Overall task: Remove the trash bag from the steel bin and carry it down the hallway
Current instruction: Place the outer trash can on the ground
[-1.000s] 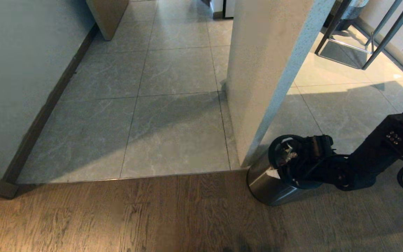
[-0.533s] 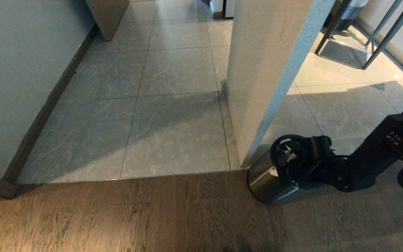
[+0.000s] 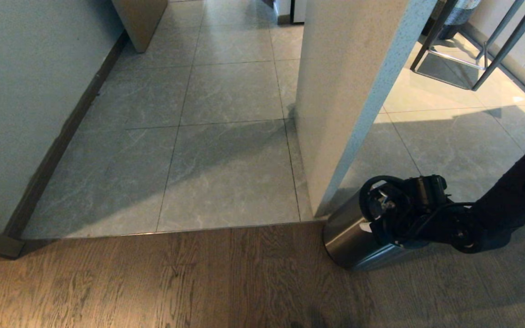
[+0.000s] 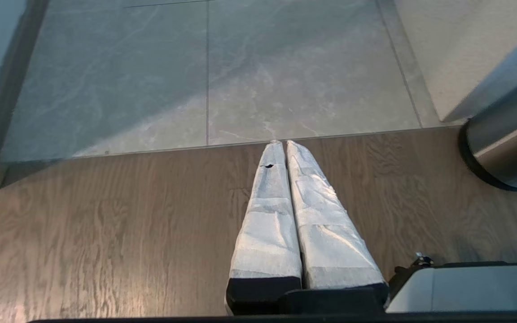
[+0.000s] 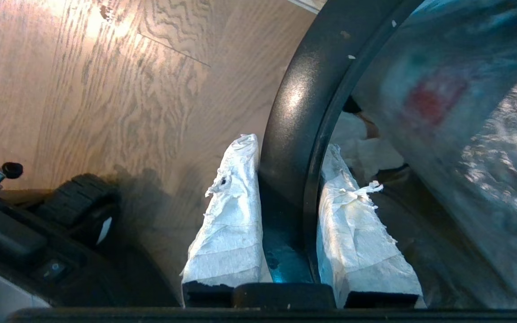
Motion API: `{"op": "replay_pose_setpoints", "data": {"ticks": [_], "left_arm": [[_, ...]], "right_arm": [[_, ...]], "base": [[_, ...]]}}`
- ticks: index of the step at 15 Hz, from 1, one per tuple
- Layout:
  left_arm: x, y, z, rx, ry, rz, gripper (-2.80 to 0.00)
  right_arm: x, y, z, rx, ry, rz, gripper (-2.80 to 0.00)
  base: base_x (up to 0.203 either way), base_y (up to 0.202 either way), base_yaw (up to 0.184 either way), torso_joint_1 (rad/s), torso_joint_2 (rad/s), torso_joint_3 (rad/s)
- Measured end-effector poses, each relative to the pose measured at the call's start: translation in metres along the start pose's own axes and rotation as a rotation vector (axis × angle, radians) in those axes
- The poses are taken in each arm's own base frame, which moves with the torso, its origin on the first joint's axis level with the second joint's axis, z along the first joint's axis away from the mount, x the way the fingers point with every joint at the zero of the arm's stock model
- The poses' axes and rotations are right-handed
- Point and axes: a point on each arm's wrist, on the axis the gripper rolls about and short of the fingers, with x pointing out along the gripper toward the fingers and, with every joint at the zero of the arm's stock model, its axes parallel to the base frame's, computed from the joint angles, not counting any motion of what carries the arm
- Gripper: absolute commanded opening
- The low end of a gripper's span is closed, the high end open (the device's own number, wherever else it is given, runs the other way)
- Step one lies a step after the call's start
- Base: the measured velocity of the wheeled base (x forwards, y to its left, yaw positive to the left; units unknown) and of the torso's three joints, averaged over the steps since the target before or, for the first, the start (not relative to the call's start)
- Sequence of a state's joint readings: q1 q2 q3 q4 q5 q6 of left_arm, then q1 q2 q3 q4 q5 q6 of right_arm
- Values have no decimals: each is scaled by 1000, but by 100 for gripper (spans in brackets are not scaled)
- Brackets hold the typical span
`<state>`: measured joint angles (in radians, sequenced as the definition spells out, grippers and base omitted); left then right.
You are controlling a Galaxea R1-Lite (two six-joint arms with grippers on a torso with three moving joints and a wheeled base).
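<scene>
Floor tiles of the hallway (image 3: 226, 150) fill most of the head view, grey and marbled, running away between a pale wall (image 3: 21, 105) with a dark baseboard (image 3: 62, 141) on the left and a speckled pillar (image 3: 344, 91) in the middle. Nearer to me the tiles give way to wood planks (image 3: 153, 282). At the foot of the pillar, on the wood, stands the steel bin (image 3: 349, 241), leaning a little. The right arm (image 3: 504, 205) reaches in from the right edge, and the right gripper (image 3: 383, 228) sits at the bin's black rim (image 3: 366, 191). Pale scraps of the trash bag (image 3: 381, 200) show inside the rim. Metal chair legs (image 3: 463, 59) stand on the sunlit tiles beyond.

From the left wrist, the left gripper (image 4: 282, 146) hangs over the wood planks near the tile edge, its two white-wrapped fingers (image 4: 267, 215) pressed together with nothing between them. The bin's steel side shows at one edge, well apart from that gripper.

From the right wrist, the right gripper's taped fingers (image 5: 229, 211) straddle the bin's black rim (image 5: 299, 98), one outside over the wood floor, the other inside, narrowed and pinching the rim between them. The trash bag (image 5: 442, 125) lies within the bin, clear and crinkled, with a reddish patch and white scraps showing through. Whether the inner finger also traps the bag's plastic against the rim I cannot tell.
</scene>
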<state>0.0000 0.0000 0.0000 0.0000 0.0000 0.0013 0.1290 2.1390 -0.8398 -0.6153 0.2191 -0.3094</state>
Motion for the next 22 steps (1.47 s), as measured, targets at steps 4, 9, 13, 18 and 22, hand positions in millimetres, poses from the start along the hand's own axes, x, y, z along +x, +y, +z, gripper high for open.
{"op": "replay_pose_setpoints", "data": {"ticks": [4, 9, 13, 18, 22], "left_arm": [[0, 0, 0, 0, 0, 0, -280], [0, 0, 0, 0, 0, 0, -280], [0, 0, 0, 0, 0, 0, -280], [0, 0, 0, 1, 0, 0, -280], [0, 0, 0, 0, 0, 0, -280]], "right_arm": [[-14, 4, 0, -12, -3, 0, -280], [-46, 3, 24, -27, -60, -17, -280], [-79, 6, 38, -25, -70, -19, -280], [-128, 14, 50, -27, -74, -20, -280], [-177, 22, 60, -31, -111, -32, -280]], "base": [[0, 0, 0, 0, 0, 0], [0, 0, 0, 0, 0, 0], [0, 0, 0, 0, 0, 0], [0, 0, 0, 0, 0, 0], [0, 0, 0, 0, 0, 0]]}}
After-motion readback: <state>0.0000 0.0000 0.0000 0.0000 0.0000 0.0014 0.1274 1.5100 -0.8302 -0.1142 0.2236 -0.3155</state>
